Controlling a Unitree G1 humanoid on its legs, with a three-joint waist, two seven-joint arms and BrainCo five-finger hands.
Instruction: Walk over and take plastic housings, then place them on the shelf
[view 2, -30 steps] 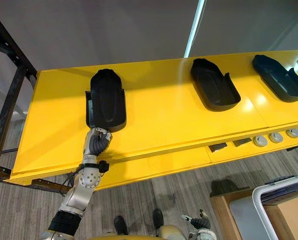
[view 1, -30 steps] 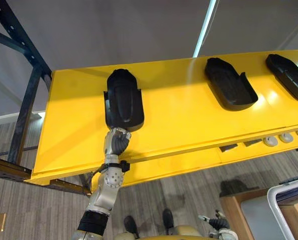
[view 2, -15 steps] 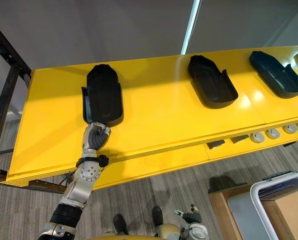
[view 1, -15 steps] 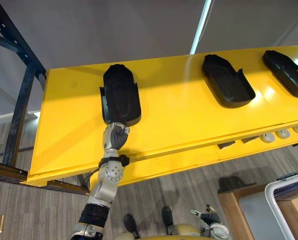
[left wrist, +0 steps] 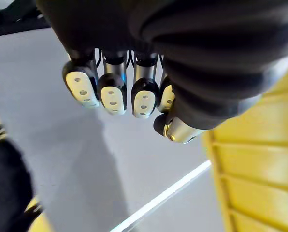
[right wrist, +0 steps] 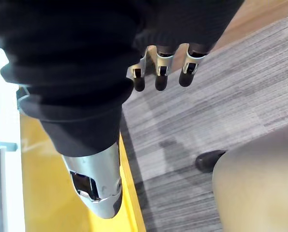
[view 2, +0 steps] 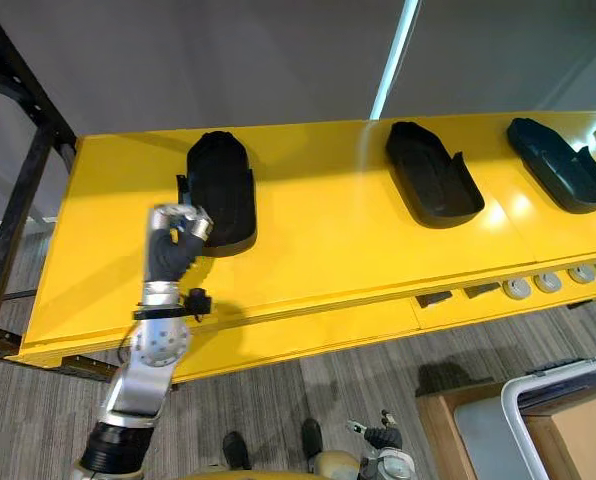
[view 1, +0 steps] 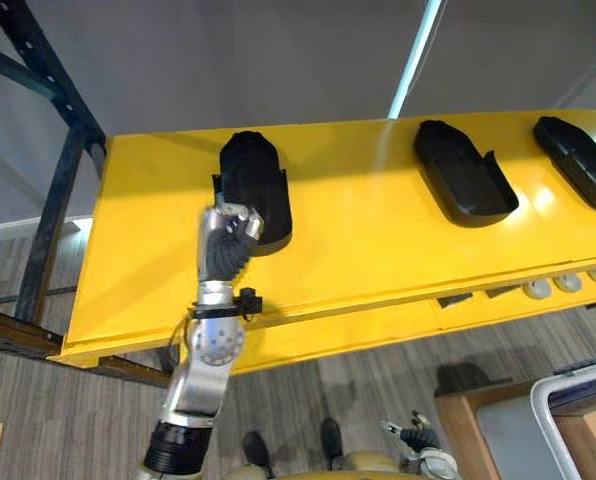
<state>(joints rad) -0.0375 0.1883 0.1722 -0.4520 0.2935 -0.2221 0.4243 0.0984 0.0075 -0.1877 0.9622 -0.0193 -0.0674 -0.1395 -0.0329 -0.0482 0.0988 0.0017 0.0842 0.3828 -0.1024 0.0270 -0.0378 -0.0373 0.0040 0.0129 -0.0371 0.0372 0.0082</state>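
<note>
A black plastic housing (view 1: 255, 185) lies on the yellow shelf (view 1: 358, 255) near its left end. My left hand (view 1: 225, 243) hovers just in front of the housing's near end, apart from it. In the left wrist view its fingers (left wrist: 112, 92) are curled with nothing inside them, and the housing's dark edge (left wrist: 4, 186) sits off to one side. Two more black housings (view 1: 465, 185) (view 1: 578, 160) lie further right on the shelf. My right hand (view 1: 423, 442) hangs low by the floor, its fingers (right wrist: 161, 72) relaxed and empty.
A dark metal rack upright (view 1: 48, 120) stands at the shelf's left end. Small round parts (view 1: 570, 284) sit on the lower shelf, below the upper shelf's front edge, at the right. A grey-rimmed bin (view 1: 578, 400) and a wooden box (view 1: 473, 420) stand on the carpet at lower right.
My left hand has moved up from the left housing's near end. The housing stays lying on the shelf.
</note>
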